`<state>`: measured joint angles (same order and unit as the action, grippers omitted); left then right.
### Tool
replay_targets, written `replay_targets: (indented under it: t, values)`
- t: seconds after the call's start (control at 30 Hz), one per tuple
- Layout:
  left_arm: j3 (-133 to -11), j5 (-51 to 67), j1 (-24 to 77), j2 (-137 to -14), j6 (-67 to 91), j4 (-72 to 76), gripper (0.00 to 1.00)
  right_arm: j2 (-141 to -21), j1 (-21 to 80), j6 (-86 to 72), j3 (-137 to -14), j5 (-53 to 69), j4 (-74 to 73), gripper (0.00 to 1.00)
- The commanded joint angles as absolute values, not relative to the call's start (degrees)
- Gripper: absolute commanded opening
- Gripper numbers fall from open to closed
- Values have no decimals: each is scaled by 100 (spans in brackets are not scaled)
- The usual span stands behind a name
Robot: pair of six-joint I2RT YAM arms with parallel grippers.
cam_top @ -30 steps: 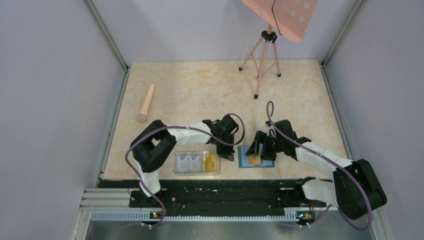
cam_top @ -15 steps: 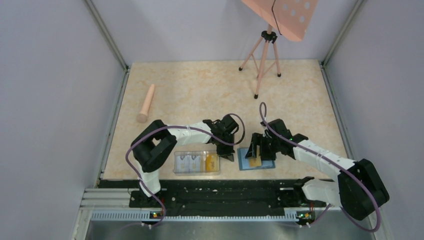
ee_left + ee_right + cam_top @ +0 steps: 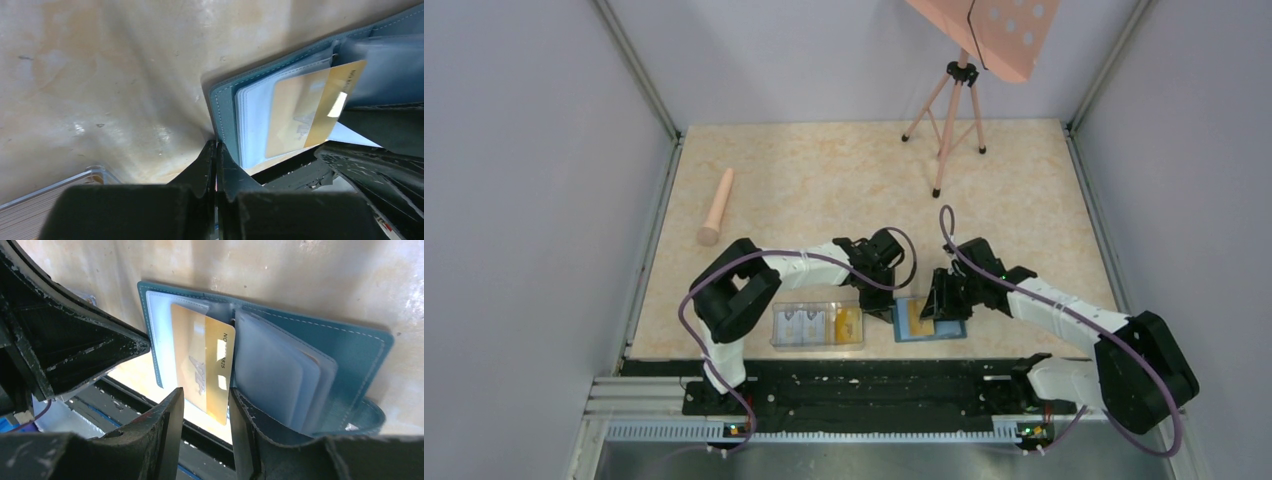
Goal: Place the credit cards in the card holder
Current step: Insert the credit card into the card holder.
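Table (image 3: 824,180): pale marbled top filling the middle of the overhead view.
Tripod (image 3: 947,120): pink, upper centre, well apart from the work.
Clear plastic box (image 3: 817,325): lower centre of the overhead view, holding the other credit cards (image 3: 801,322), some pale and one yellow-orange.
Card holder (image 3: 360,345): teal, lying open just right of the box at the table's near edge, with its clear sleeves stacked on the right leaf.
Gold card (image 3: 200,360): partway into the frosted pocket on the holder's left leaf. It sits askew, and its side toward the spine juts out of the pocket.
Left gripper (image 3: 216,150): fingers pressed together with nothing between them, tip at the holder's left edge. Whether it bears on the holder cannot be told.
Right gripper (image 3: 204,397): fingers partly spread, one on each side of the card's lower end. Whether they pinch its edges cannot be told.
Risk, jam: the card is tilted in the pocket, so a straight push would likely wedge a corner against the pocket seam and bow the card.
Risk, sliding: if the left tip is beside the holder and not on it, a push could shove the whole holder across the smooth top.
Risk, pull-out: if the right fingers lift while gripping, the card could come back out.
Risk, contact: both grippers work close together at one edge and may knock each other.
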<state>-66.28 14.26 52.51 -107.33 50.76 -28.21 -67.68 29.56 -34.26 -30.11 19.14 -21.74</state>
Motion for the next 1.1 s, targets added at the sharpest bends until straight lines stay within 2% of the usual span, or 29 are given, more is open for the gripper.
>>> replay_targets:
  t: [0.0, 0.17, 0.3, 0.37, 0.53, 0.63, 0.73, 0.8, 0.83, 0.97, 1.07]
  values:
    - [-6776, 1412, 5366, -10985, 4957, -2713, 0, -6973, 3083, -3505, -3032, 2074, -1766, 38]
    - [-6819, 1408, 5370, -11002, 4941, -2744, 0, -7098, 3142, -3574, -3041, 2219, -1563, 38]
    - [-6850, 1411, 5370, -11004, 4933, -2764, 0, -7137, 3202, -3634, -3078, 2319, -1473, 34]
    - [-6868, 1399, 5370, -11017, 4923, -2777, 0, -7137, 3208, -3663, -3085, 2376, -1447, 29]
    - [-6910, 1378, 5370, -11014, 4903, -2798, 0, -7132, 3211, -3713, -3085, 2400, -1439, 9]
    - [-6934, 1319, 5379, -10964, 4881, -2835, 0, -7161, 3216, -3700, -3093, 2323, -1539, 9]
    - [-6974, 1132, 5388, -10786, 4836, -2930, 0, -7132, 3213, -3626, -3139, 2139, -1762, 13]
    - [-7024, 909, 5399, -10593, 4777, -2995, 1, -7050, 3216, -3588, -3186, 1992, -1925, 23]
    - [-7055, 829, 5411, -10486, 4724, -3009, 4, -6996, 3215, -3573, -3209, 1934, -1992, 28]
    - [-7090, 443, 5495, -9913, 4565, -3001, 29, -6778, 3221, -3524, -3332, 1800, -2184, 48]
    - [-6980, 293, 5502, -9443, 4523, -2874, 37, -6669, 3218, -3503, -3421, 1735, -2292, 59]
